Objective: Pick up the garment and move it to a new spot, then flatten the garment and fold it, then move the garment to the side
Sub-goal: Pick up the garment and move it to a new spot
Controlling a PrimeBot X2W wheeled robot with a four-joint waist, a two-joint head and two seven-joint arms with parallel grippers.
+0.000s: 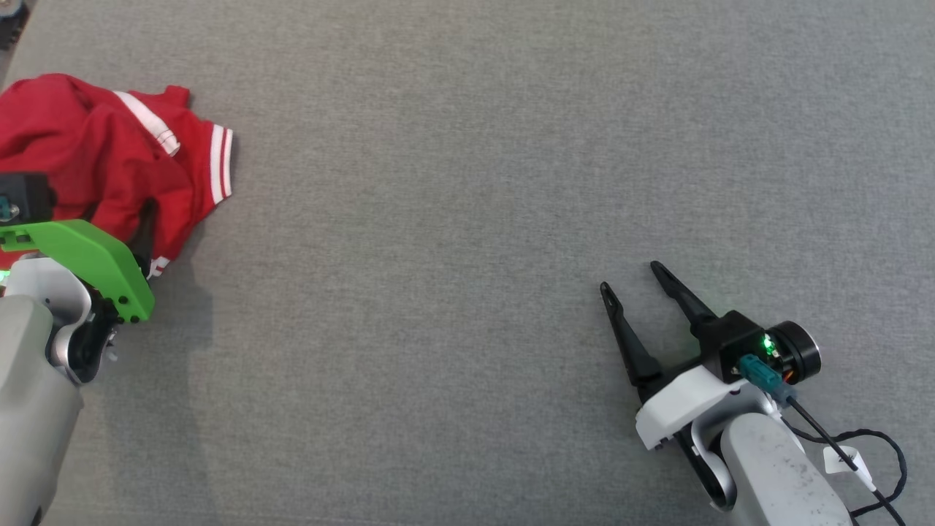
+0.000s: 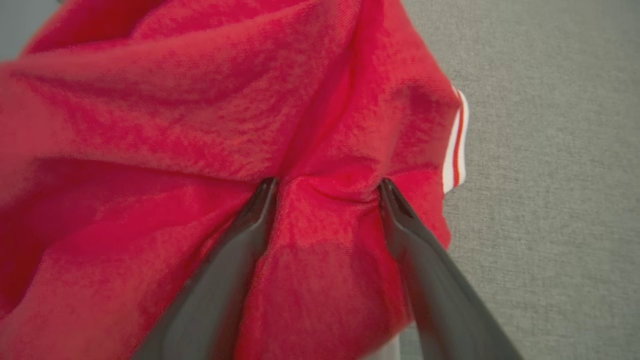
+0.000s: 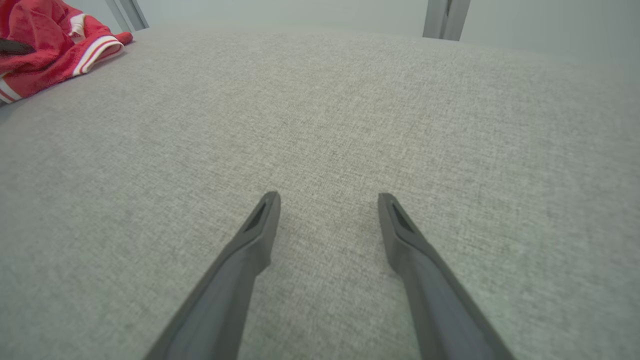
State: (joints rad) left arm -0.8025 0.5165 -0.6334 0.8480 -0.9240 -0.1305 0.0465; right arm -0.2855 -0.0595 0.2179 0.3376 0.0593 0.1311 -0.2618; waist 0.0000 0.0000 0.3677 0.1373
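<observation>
The garment [image 1: 109,161] is a red shirt with white-striped cuffs, lying crumpled at the far left of the grey cloth-covered table [image 1: 467,183]. My left gripper [image 2: 327,187] is open, and both fingertips press down into the garment [image 2: 175,125] with a raised fold of red cloth between them. In the head view a green mount [image 1: 88,256] on the left wrist covers most of those fingers. My right gripper [image 1: 630,276] hovers open at the lower right, far from the shirt, with nothing between its fingers [image 3: 250,240]. From the right wrist the garment [image 3: 45,45] shows at the top left.
Grey fabric stretches wide between the shirt and the right arm. A black cable [image 1: 862,453] trails from the right wrist. Metal posts [image 3: 445,17] stand beyond the table's far edge. A dark object [image 1: 11,22] sits at the top left corner.
</observation>
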